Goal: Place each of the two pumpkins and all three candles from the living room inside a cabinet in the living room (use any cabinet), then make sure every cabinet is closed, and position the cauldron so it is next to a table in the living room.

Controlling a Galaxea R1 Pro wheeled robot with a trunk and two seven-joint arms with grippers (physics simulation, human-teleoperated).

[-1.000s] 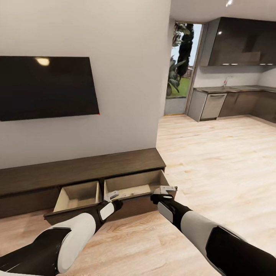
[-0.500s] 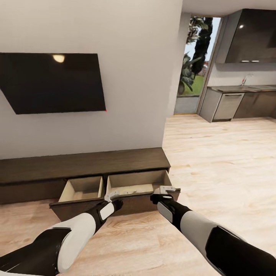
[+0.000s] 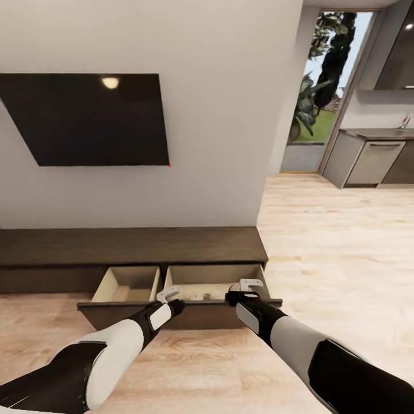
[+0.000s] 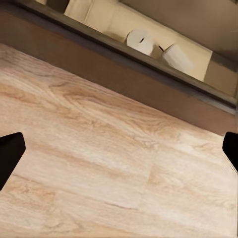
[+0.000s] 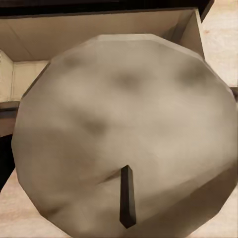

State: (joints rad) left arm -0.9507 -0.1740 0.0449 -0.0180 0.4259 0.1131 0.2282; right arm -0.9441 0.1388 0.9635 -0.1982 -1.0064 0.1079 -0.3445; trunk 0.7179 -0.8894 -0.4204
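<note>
— What differs from a second ago?
— Mainly the view: the head camera swings, so the TV (image 3: 86, 119) and the glass door (image 3: 328, 92) slide rightward in frame, and the kitchen units (image 3: 376, 155) are nearly cut off.
— And the cabinet (image 3: 132, 246)?
— It now appears squarer-on, its open drawers (image 3: 172, 284) more central. Both arms keep their pose.

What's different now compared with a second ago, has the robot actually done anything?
Mostly the view swung: the camera turned, so the TV, wall and cabinet slid right and now face it squarely. The right gripper keeps holding a candle over the open drawer; the left gripper stays open. Both drawers remain open.
</note>
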